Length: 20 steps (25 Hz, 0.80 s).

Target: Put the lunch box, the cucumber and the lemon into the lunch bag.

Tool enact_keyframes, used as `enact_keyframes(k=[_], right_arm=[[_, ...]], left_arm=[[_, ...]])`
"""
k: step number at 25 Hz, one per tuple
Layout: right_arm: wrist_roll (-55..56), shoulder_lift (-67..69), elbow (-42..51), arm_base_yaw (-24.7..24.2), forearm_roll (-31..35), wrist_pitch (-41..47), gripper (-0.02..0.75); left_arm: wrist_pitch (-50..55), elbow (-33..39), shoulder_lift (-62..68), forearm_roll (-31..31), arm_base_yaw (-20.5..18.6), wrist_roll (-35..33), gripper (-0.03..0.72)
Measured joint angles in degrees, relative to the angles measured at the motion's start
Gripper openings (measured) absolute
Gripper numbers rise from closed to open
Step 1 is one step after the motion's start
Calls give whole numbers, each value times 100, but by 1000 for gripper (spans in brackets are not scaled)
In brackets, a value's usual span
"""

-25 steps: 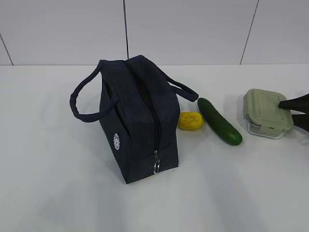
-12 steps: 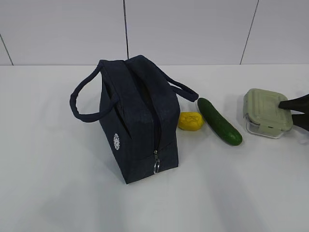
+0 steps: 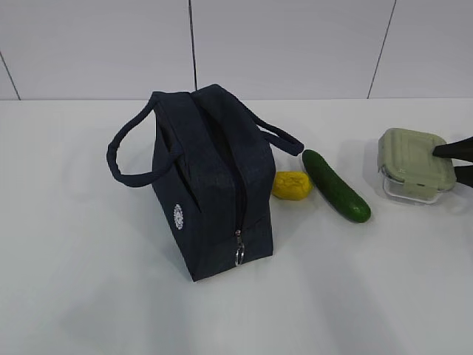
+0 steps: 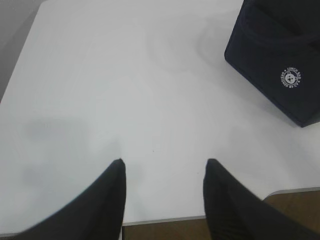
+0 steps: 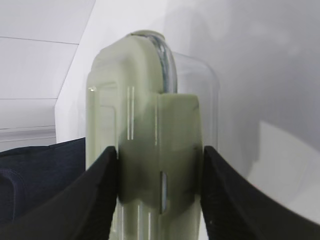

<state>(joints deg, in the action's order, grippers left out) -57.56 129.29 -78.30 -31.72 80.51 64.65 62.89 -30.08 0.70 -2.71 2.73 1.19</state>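
Note:
The lunch box (image 3: 412,164), clear with a sage-green lid, is at the far right, raised a little and tilted. My right gripper (image 3: 448,162) is shut on it from the right. In the right wrist view the box (image 5: 145,100) fills the gap of that gripper (image 5: 160,156), both fingers pressed on its sides. The dark green cucumber (image 3: 336,186) and the yellow lemon (image 3: 291,185) lie on the table just right of the navy lunch bag (image 3: 211,185), whose top gapes open. My left gripper (image 4: 164,162) hangs open over bare table, the bag (image 4: 280,55) up to its right.
The white table (image 3: 89,296) meets a white panelled wall at the back. The table's near edge (image 4: 165,219) runs just under my left fingertips. The bag's loop handles (image 3: 129,159) hang out to either side.
The lunch box has risen slightly off the table and tilted in my right gripper, shifting a little up and right. Bag, lemon and cucumber have not moved.

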Motion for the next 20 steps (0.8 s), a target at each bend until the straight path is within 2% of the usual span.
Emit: enact_keyframes(k=[12,16,20], right_arm=[[337,-526,13,0,-178,0,361],[410,-786,21,0,-190,0,361],[471,-1041,21,0,-190,21,361]], left_arm=[[0,-13,0,-22,0,0,361],[0,-350,214,-57,0,0,361],[-15,-747,1054,-227,0,0,361]])
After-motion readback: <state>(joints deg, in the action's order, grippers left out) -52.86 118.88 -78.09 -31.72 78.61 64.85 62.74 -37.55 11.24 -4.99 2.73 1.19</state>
